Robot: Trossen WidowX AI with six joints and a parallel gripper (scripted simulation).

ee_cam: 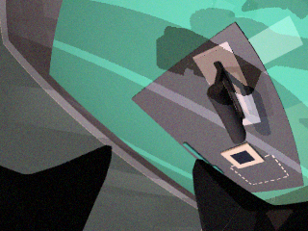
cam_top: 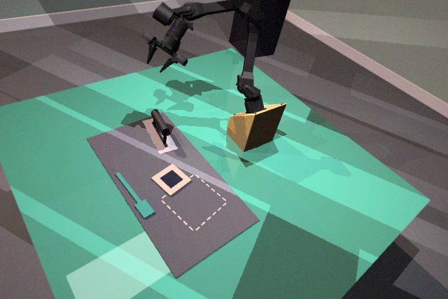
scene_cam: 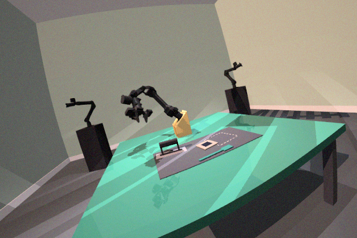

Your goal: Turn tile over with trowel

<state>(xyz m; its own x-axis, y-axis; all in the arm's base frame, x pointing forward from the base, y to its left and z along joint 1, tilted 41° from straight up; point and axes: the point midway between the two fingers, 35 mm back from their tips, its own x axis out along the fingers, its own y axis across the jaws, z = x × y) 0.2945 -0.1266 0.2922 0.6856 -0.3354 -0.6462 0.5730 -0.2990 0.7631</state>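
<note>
The small trowel, with a black handle (cam_top: 160,122) (scene_cam: 168,142) (ee_cam: 232,120) raised over a flat pale blade, lies blade down at one end of the grey mat (cam_top: 180,252) (scene_cam: 173,169) (ee_cam: 168,96). The tile (cam_top: 171,178) (scene_cam: 206,144) (ee_cam: 243,157) lies flat, its dark square mark facing up. It lies mostly outside the dashed outline (cam_top: 195,230) (scene_cam: 237,135) (ee_cam: 253,184), one corner overlapping its near edge. My gripper (cam_top: 155,66) (scene_cam: 141,121) (ee_cam: 153,159) is open and empty, high above the table beyond the trowel's end of the mat.
A teal spatula-shaped tool (cam_top: 145,209) (scene_cam: 227,147) lies flat along the mat's long edge, beside the tile. The arm's yellow wedge base (cam_top: 264,129) (scene_cam: 183,127) stands on the green table beside the mat's other long edge. Black pedestals with other arms stand beyond the table.
</note>
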